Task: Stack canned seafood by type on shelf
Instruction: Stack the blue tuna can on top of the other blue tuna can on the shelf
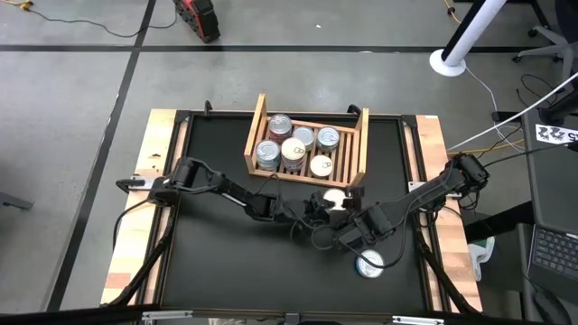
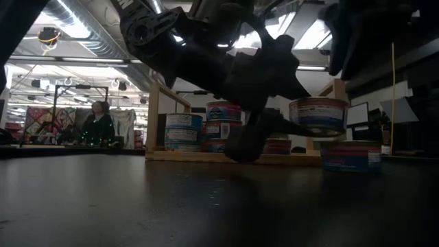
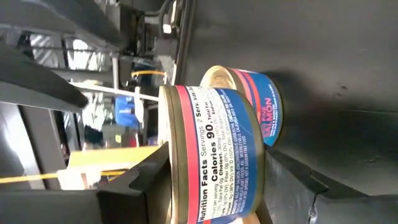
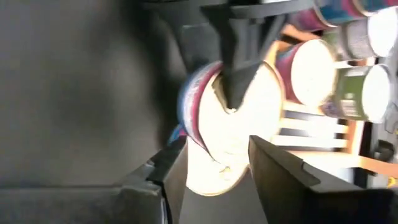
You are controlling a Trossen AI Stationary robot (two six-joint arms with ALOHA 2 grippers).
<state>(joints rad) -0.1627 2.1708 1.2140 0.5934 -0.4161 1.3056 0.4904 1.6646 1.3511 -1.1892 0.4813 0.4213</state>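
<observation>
From overhead I can't see how the left hand (image 1: 318, 204) grips the held tin (image 1: 333, 198); the arm covers it. At table height, dark arms hide part of the shelf (image 2: 233, 157). The person (image 2: 98, 126) behind is too blurred to make out.

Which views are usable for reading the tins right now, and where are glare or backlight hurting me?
Left wrist view: sharp, the held tin has a readable label. Right wrist view: that tin's lid is blown out white and blurred. Low view: arms are backlit silhouettes against ceiling lights, the tins in the shelf dim. High view: evenly lit, lids bright but distinct.
</observation>
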